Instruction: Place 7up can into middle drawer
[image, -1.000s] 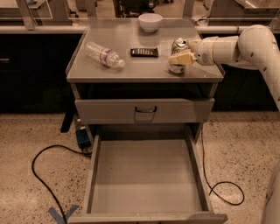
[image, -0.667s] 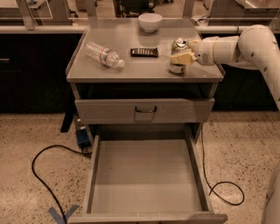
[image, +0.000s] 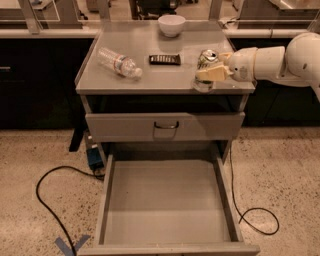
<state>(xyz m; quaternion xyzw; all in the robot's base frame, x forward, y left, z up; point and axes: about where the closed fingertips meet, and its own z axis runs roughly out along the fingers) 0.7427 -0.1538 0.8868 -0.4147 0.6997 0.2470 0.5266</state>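
Note:
The 7up can (image: 206, 56) stands upright at the front right of the cabinet top, its silver top and pull tab showing. My gripper (image: 205, 76) reaches in from the right on a white arm and is shut on the can. A cream finger (image: 212, 74) lies across the can's near side; the other finger is hidden behind it. The can's base is still on the surface. The middle drawer (image: 106, 197) is pulled fully out below, a deep grey tray with nothing on its floor.
A clear water bottle (image: 119, 62) lies on its side at the left of the cabinet top (image: 145, 77). A black flat object (image: 165, 59) and a white bowl (image: 171, 24) sit further back. The upper drawer front (image: 165, 126) is closed. Cables (image: 47, 200) run over the floor.

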